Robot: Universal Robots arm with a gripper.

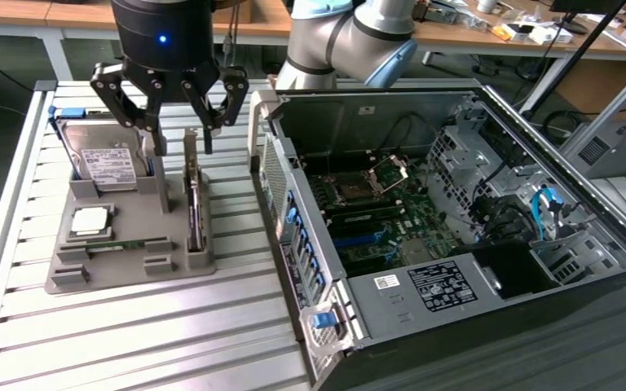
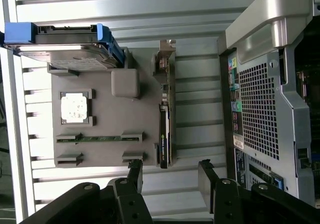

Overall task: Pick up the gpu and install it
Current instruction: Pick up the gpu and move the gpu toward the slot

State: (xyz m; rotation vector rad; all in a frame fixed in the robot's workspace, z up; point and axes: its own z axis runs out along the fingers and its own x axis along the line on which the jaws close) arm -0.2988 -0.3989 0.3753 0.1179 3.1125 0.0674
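While my black multi-fingered pincer (image 1: 182, 145) hangs wide open and holding nothing, the exterior view puts it over the far end of the grey moulded parts holder (image 1: 128, 273). Taking that holder as the dial, the gpu (image 1: 193, 208), a thin black circuit card with a silver-grey bracket, stands on edge along three o'clock. I judge it is kept upright so my fingers can drop on either side of it. A boxy silver hard drive with a white label (image 1: 101, 163) leans at eleven o'clock, a square silver processor chip (image 1: 88, 220) lies near nine, and a narrow green memory stick (image 1: 128, 244) lies toward six. Further out at three o'clock, the open grey computer case (image 1: 433, 220) rests on the ribbed aluminium table (image 1: 128, 350), its wall close beside the card.

In the wrist view, my pincer (image 2: 170, 174) gapes with the gpu (image 2: 165, 119) in line with the gap. The holder's raised block (image 2: 125, 82) near the card may crowd one finger, and the case (image 2: 265, 108) the other.
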